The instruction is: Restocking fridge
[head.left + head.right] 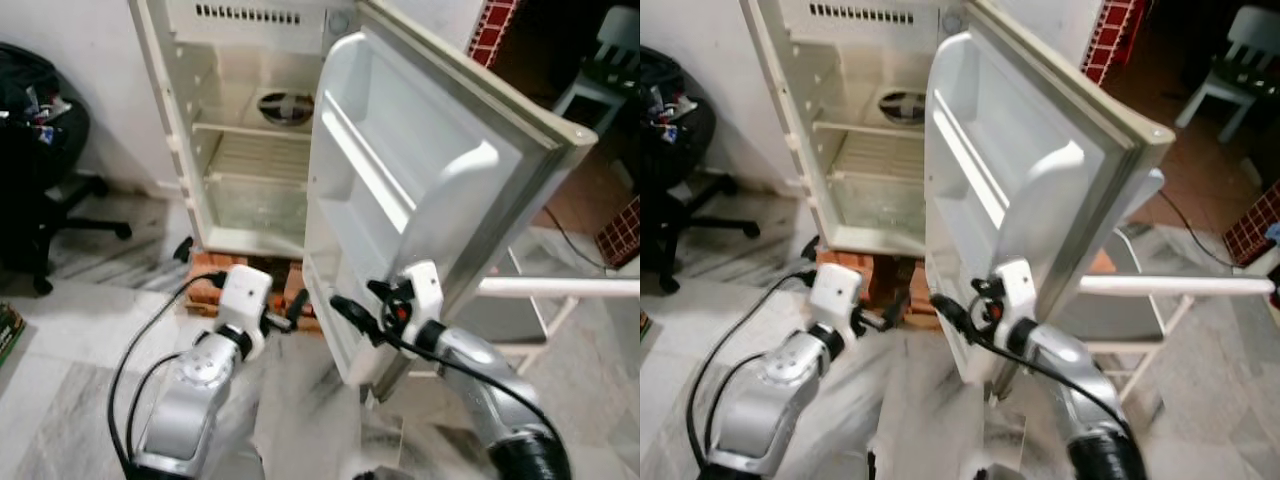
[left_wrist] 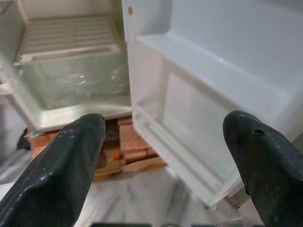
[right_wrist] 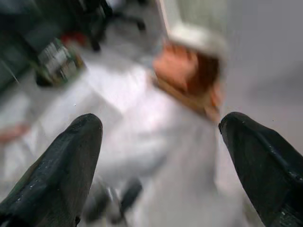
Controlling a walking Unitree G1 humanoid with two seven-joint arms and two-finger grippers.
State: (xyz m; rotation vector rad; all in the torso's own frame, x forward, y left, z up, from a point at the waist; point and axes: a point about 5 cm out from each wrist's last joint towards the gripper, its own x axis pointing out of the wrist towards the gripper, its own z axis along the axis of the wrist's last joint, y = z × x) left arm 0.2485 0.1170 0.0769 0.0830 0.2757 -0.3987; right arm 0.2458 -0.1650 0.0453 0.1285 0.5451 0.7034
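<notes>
Marble floor (image 1: pixel 70 330) runs up to the fridge (image 1: pixel 250 130), its door (image 1: pixel 400 190) swung wide and shelves bare but for one round item, while left gripper (image 1: pixel 290 318) and right gripper (image 1: pixel 350 312) hover spread and empty, so restocking looks barely begun.

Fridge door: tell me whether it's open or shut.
Open. The door stands swung out from the fridge, its inner shelves facing the camera, and the racks inside the cabinet show, with a round item on the upper one.

1. 1 fridge (image 1: pixel 250 150), door (image 1: pixel 400 190) open.
2. 2 grippers: left gripper (image 1: pixel 285 318), right gripper (image 1: pixel 350 310); fingers spread on both.
3. 1 brick stack (image 1: pixel 215 285) under fridge.
4. 1 office chair (image 1: pixel 40 130), black.
5. 1 white chair (image 1: pixel 1225 75), far right.
</notes>
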